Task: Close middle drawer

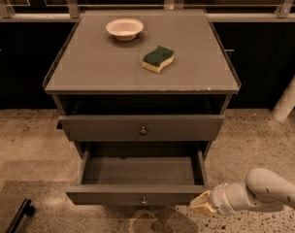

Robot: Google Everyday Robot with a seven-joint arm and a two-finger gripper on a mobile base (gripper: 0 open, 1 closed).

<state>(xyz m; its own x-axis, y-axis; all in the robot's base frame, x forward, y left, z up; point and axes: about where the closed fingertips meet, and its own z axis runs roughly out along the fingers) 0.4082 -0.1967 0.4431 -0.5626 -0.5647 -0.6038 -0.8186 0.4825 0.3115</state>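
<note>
The middle drawer (138, 196) is pulled far out of the grey cabinet, and its empty inside shows. It has a slim grey front with a small round knob (144, 199) at centre. Above it, the top drawer (142, 127), with a taller front, stands slightly out. The lowest drawer is hidden under the open one. My gripper (202, 204), tan-tipped on a white arm (264, 193), is low at the right. It sits just beside the right end of the middle drawer's front, at about the same height.
On the cabinet top (89, 67) lie a white bowl (124, 28) and a green and yellow sponge (158, 58). A dark bar (19, 216) lies on the speckled floor at lower left. A white post (289, 98) stands at the right. Dark cabinets run behind.
</note>
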